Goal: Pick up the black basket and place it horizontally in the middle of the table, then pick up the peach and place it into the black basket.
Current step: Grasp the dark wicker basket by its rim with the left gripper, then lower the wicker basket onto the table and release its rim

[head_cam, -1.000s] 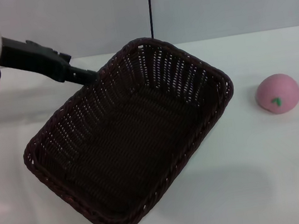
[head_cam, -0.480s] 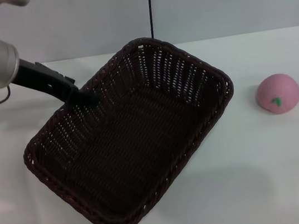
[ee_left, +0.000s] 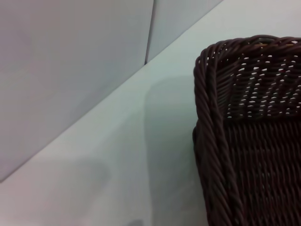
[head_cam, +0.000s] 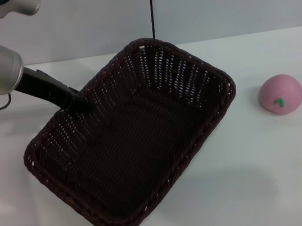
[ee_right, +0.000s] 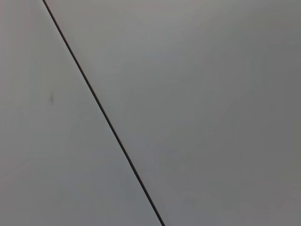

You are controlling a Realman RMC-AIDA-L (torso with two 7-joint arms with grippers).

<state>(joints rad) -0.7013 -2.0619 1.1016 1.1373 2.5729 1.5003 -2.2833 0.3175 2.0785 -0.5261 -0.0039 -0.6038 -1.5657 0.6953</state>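
Now, near to far:
Basket (head_cam: pixel 132 141): lying askew on the table (head_cam: pixel 296 171), one corner toward the near edge, the opposite corner toward the far edge; not yet horizontal, roughly central though left of the peach.
Near corner (head_cam: pixel 119 225): close to the table's near edge; worth swinging away from it during the turn.
Left gripper (head_cam: pixel 78 104): at the basket's far-left rim; dark fingers merging with the weave, wide open and closing, hold hard to tell.
Rim (ee_left: pixel 211 141): thick braid, seen close in the left wrist view; probably a firm place to pinch, given full depth over the braid.
Step in hand: likely gripping the rim to lift and turn the basket.
Doing it well: pinch squarely across the braid, lift only enough to free the base, rotate until the long sides run parallel with the table edge, set down flat before letting go.
Peach (head_cam: pixel 280 94): on the table well right of the basket, apart from it; keep the swinging corner off it.
Right gripper: out of sight; its wrist view facing only a blank wall.
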